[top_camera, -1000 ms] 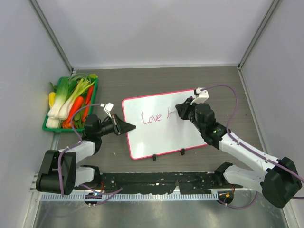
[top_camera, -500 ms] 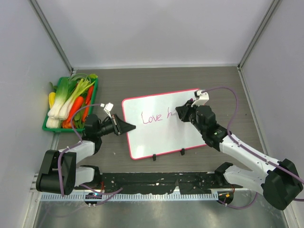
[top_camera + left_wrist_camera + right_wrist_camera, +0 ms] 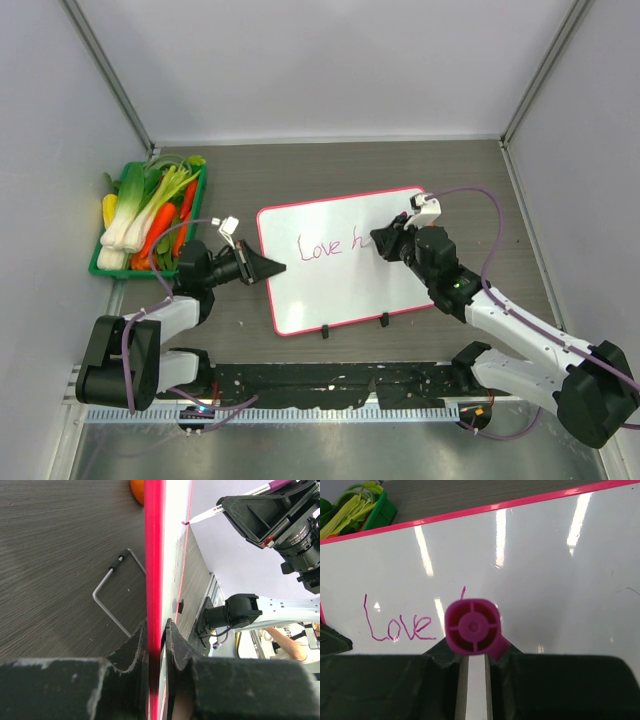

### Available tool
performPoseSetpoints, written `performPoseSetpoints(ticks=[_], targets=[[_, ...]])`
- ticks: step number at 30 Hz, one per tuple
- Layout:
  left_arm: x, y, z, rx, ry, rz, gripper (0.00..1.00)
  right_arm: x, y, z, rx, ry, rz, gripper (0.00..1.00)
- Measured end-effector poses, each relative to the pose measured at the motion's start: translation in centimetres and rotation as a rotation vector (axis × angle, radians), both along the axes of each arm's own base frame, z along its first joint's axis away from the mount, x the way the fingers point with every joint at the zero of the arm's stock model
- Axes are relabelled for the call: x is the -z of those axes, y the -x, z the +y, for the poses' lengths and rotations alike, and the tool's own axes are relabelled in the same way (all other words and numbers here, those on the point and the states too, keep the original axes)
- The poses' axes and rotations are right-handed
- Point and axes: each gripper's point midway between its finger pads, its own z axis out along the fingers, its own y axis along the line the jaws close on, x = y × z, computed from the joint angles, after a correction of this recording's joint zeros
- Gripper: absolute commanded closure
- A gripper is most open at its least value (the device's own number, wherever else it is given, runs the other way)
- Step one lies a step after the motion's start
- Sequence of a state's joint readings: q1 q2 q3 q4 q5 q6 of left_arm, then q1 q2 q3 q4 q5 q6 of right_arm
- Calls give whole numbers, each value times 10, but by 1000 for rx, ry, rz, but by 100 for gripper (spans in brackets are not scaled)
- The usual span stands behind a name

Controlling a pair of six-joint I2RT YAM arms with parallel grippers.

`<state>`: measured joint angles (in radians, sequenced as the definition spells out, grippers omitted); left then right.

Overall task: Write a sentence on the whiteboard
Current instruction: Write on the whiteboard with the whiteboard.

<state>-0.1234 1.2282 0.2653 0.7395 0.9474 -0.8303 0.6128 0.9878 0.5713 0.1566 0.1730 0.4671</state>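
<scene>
Only "Love" and an "h" are written. The left end effector [image 3: 274, 268] clamps the whiteboard [image 3: 340, 270], the right end effector [image 3: 384, 241] grips the marker [image 3: 472, 626], and the sentence is unfinished.

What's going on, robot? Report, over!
Left gripper shut on whiteboard edge. Right gripper shut on pink marker, tip on board. "Love" written, next word begun. Vegetable tray sits apart, left.

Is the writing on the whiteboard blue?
No, the word "Love" on the whiteboard is written in magenta, the same colour as the marker.
</scene>
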Motion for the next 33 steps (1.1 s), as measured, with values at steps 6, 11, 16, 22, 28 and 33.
performPoseSetpoints(ticks=[6, 11, 16, 22, 28, 33], targets=[[0, 0, 0, 0, 0, -1, 100, 0, 1, -1, 0, 2, 2, 99], [0, 0, 0, 1, 0, -2, 100, 0, 3, -2, 1, 9, 10, 99], [-1, 0, 0, 2, 0, -3, 100, -1, 4, -4, 5, 13, 12, 99], [-1, 0, 0, 2, 0, -4, 100, -10, 1, -11, 35, 15, -9, 99], [-1, 0, -1, 3, 0, -4, 100, -18, -3, -15, 54, 13, -29, 99], [-1, 0, -1, 3, -1, -5, 100, -18, -5, -13, 46, 11, -28, 99]])
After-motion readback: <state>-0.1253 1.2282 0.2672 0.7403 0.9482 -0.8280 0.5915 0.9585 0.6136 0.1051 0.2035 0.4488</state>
